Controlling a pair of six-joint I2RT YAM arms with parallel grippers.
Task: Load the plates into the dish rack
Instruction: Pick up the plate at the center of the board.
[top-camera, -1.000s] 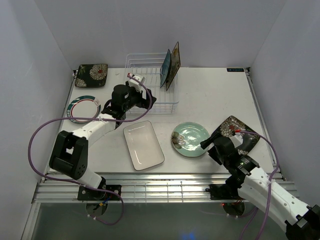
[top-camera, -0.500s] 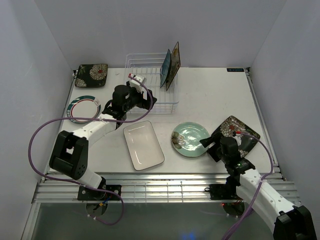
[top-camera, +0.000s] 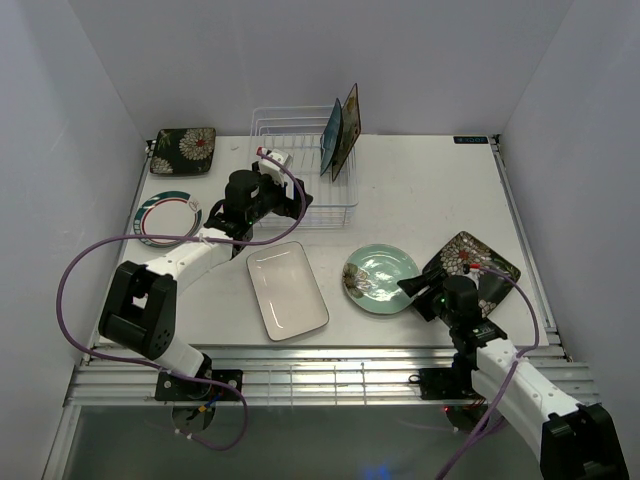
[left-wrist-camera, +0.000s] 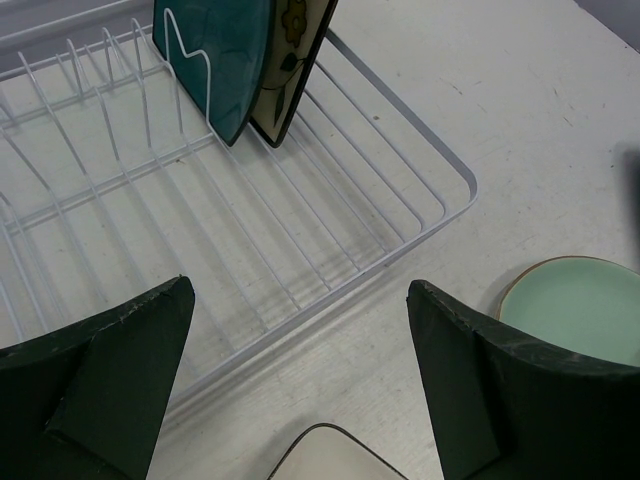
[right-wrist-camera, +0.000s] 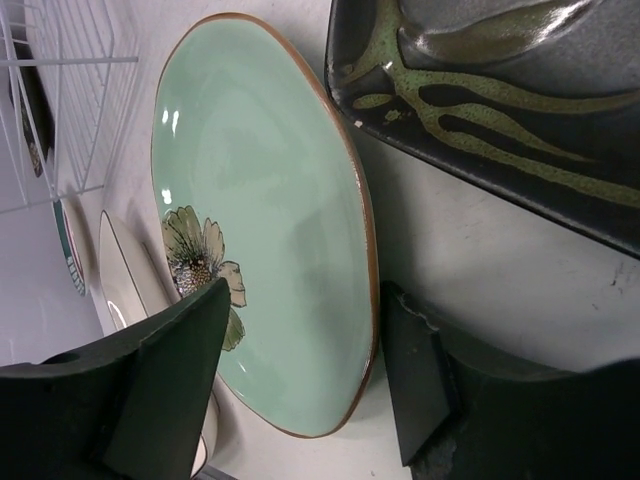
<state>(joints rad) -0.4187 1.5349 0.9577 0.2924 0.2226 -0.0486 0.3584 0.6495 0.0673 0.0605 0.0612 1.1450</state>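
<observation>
Right gripper (right-wrist-camera: 300, 385): fingers spread, nothing gripped, straddling the near rim of the mint-green plate (right-wrist-camera: 260, 230); contact cannot be told. Plate lies flat on the table (top-camera: 420, 190), with a dark floral plate (right-wrist-camera: 500, 100) just beside it.

Left gripper (left-wrist-camera: 300, 390): fingers wide apart, empty, hovering over the dish rack (left-wrist-camera: 400, 230) at its near edge. The teal plate (left-wrist-camera: 215, 50) and a second dark floral plate (left-wrist-camera: 295, 60) stand upright in the rack's far slots. White rectangular plate (top-camera: 287, 290) lies flat near the arms.
</observation>
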